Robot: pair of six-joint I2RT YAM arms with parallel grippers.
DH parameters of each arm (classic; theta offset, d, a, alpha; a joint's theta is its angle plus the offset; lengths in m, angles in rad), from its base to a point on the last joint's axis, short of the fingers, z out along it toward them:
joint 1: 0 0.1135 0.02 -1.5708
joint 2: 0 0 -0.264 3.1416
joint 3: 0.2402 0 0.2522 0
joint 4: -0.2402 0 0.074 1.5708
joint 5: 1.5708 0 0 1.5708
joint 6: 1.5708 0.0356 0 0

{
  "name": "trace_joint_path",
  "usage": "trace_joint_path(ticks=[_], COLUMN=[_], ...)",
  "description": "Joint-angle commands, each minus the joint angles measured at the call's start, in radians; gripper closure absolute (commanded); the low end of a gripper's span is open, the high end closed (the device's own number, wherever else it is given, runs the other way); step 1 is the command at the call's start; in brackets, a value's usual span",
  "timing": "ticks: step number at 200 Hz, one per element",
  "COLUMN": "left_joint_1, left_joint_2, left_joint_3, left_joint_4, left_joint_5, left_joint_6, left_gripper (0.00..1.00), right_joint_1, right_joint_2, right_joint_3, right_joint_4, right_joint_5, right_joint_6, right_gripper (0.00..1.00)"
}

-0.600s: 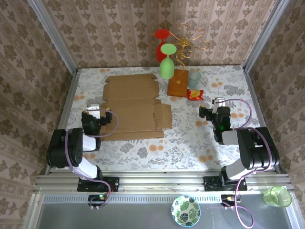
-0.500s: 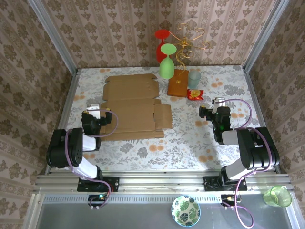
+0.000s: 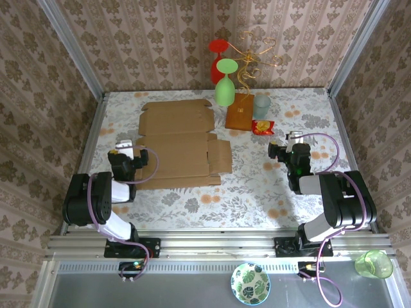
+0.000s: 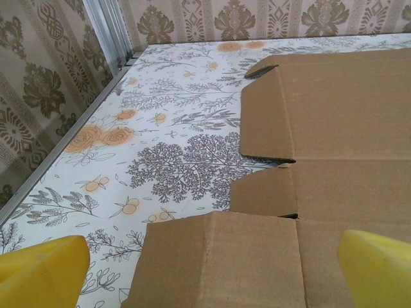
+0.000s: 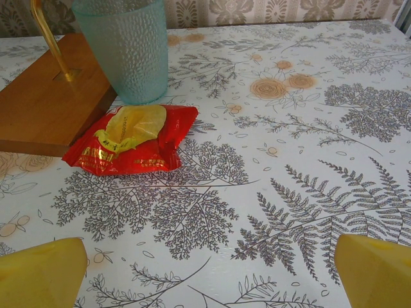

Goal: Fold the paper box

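Because the box (image 3: 180,144) looks light, stiff and creased, I would pinch its near flap (image 4: 218,256) just ahead of my open left pincer (image 3: 125,147), the right pincer (image 3: 292,137) open and empty too.

We see the left arm (image 3: 96,199) and right arm (image 3: 337,202) built alike: rounded black joints, pale grey-white links and black wrist blocks. A thin purple cable (image 3: 151,168) loops along each arm. The left gripper (image 4: 209,273) and right gripper (image 5: 209,269) end in blunt, bright-yellow fingers (image 4: 40,269) with smooth, rounded tips.
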Motion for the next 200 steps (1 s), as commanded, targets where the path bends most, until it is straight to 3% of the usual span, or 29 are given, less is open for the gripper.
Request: trace_joint_path(ticks=[1, 34, 63, 79, 95, 109, 122, 130, 137, 143, 153, 159, 166, 173, 181, 192, 200], left_joint_1=[-0.006, -0.008, -0.035, -0.095, -0.172, -0.245, -0.295, -0.319, -0.322, -0.300, -0.242, -0.187, -0.098, -0.031, -0.008, -0.017, -0.020], left_joint_2=[-0.004, -0.005, 0.003, -0.012, -0.115, -0.236, -0.352, -0.409, -0.448, -0.459, -0.433, -0.409, -0.373, -0.314, -0.250, -0.164, -0.111], left_joint_3=[0.019, 0.023, -0.035, -0.085, -0.094, -0.056, 0.029, 0.132, 0.267, 0.397, 0.529, 0.559, 0.569, 0.586, 0.636, 0.720, 0.772], left_joint_4=[-0.001, -0.009, 0.117, 0.209, 0.163, 0.015, -0.177, -0.399, -0.727, -1.016, -1.245, -1.283, -1.260, -1.240, -1.286, -1.397, -1.461], left_joint_5=[-0.020, -0.014, 0.000, -0.099, -0.239, -0.315, -0.398, -0.472, -0.506, -0.436, -0.299, -0.210, 0.027, 0.214, 0.309, 0.351, 0.392], left_joint_6=[-0.015, -0.011, 0.031, 0.073, 0.134, 0.195, 0.168, 0.094, -0.055, -0.174, -0.371, -0.486, -0.556, -0.623, -0.657, -0.649, -0.639], left_gripper=[0.00, 0.00, 0.00, 0.00, 0.00, 0.00, 0.00, 0.00, 0.00, 0.00, 0.00, 0.00, 0.00, 0.01, 0.12, 0.25, 0.40], right_joint_1=[-0.003, -0.003, 0.015, 0.039, 0.076, 0.108, 0.145, 0.150, 0.146, 0.142, 0.131, 0.102, 0.075, 0.082, 0.119, 0.191, 0.235], right_joint_2=[0.006, 0.005, -0.072, -0.167, -0.301, -0.429, -0.515, -0.527, -0.512, -0.489, -0.445, -0.421, -0.397, -0.376, -0.356, -0.332, -0.316], right_joint_3=[0.013, 0.008, -0.021, -0.033, -0.024, 0.031, 0.176, 0.278, 0.356, 0.419, 0.486, 0.500, 0.499, 0.502, 0.522, 0.540, 0.545], right_joint_4=[0.019, 0.028, 0.024, -0.024, -0.118, -0.237, -0.491, -0.659, -0.800, -0.921, -1.117, -1.141, -1.105, -1.094, -1.130, -1.183, -1.219], right_joint_5=[0.022, 0.024, 0.089, 0.128, 0.191, 0.243, 0.312, 0.321, 0.309, 0.297, 0.278, 0.161, -0.017, -0.088, -0.092, -0.068, -0.074], right_joint_6=[-0.007, -0.005, -0.005, -0.024, -0.036, 0.003, 0.094, 0.209, 0.318, 0.453, 0.684, 0.701, 0.672, 0.688, 0.729, 0.791, 0.856], right_gripper=[0.00, 0.00, 0.00, 0.00, 0.00, 0.00, 0.00, 0.00, 0.00, 0.00, 0.00, 0.00, 0.00, 0.00, 0.05, 0.20, 0.27])
